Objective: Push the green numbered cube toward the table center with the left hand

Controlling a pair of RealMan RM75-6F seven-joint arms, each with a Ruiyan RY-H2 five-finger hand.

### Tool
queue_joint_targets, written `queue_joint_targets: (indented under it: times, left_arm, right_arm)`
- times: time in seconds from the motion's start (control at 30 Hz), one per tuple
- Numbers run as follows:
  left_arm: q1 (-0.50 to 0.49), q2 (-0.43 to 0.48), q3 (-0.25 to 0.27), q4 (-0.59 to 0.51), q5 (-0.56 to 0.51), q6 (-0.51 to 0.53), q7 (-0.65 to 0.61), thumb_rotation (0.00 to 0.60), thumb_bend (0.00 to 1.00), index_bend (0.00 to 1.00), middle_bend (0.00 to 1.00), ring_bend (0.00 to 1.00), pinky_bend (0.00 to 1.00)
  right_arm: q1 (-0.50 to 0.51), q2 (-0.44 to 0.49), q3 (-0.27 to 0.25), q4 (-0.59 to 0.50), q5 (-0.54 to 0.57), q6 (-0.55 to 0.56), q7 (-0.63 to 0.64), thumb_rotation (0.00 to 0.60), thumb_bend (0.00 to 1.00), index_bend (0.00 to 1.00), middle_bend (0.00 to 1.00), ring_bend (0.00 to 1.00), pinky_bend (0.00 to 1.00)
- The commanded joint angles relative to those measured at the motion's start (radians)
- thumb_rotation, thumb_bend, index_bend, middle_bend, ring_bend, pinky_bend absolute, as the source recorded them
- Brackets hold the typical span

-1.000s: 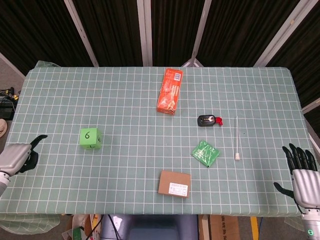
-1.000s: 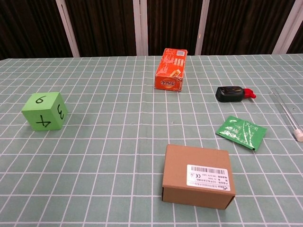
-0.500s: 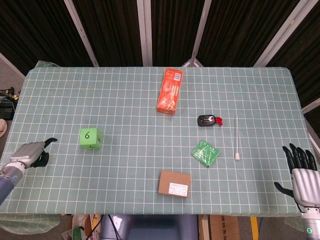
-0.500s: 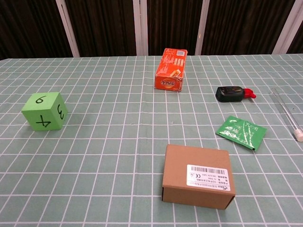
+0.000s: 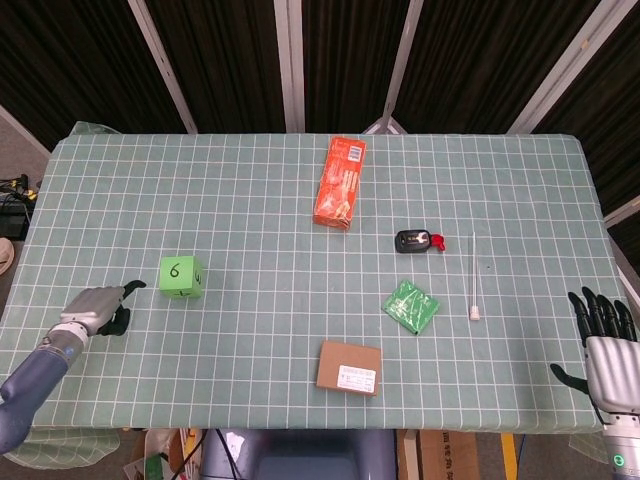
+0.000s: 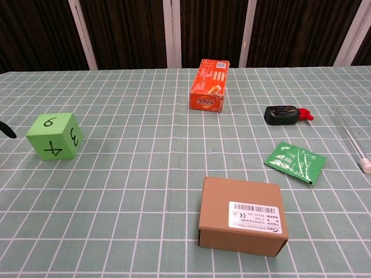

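The green numbered cube [image 5: 180, 277] sits on the left part of the table, a 6 on its top face. In the chest view the cube [image 6: 54, 136] also shows a 4 and a 3 on its sides. My left hand [image 5: 98, 310] hovers low just left of it and slightly nearer me. It holds nothing, and one finger reaches toward the cube with a small gap left. A dark fingertip [image 6: 7, 130] of that hand shows at the chest view's left edge. My right hand [image 5: 605, 345] is open, fingers spread, at the table's front right corner.
An orange box [image 5: 340, 182] lies at centre back. Right of centre are a black item with a red cap [image 5: 420, 241], a green packet [image 5: 411, 306] and a thin white tube [image 5: 473, 280]. A brown cardboard box [image 5: 349, 367] sits near the front edge.
My left hand has moved right along the table toward the cube, and its fingertip now enters the chest view. The cube and the right hand have stayed put.
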Motion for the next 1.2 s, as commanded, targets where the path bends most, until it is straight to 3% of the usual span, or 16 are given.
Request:
queue_joint_targets:
  times: [0.03,0.83,1.2]
  left_arm:
    - [-0.01,-0.03,0.002,0.001,-0.01,0.028,0.014,0.6,0.9,0.13,0.83,0.7,0.68]
    - [-0.041,-0.123,0.014,-0.055,-0.001,0.142,0.085,0.6,0.9,0.14,0.83,0.7,0.68]
    - [-0.081,-0.182,0.015,-0.094,-0.034,0.204,0.173,0.6,0.9,0.14,0.83,0.7,0.68]
  right_arm:
    - [0.0,0.001,0.001,-0.002,0.003,0.0,0.001,0.6,0.05,0.06,0.0,0.0,0.0]
    - [-0.004,0.016,0.012,-0.016,0.032,0.0,0.011,0.6,0.04,0.06,0.0,0.0,0.0]
    - [-0.005,0.024,0.014,-0.019,0.039,-0.002,0.021,0.6,0.04,0.06,0.0,0.0,0.0]
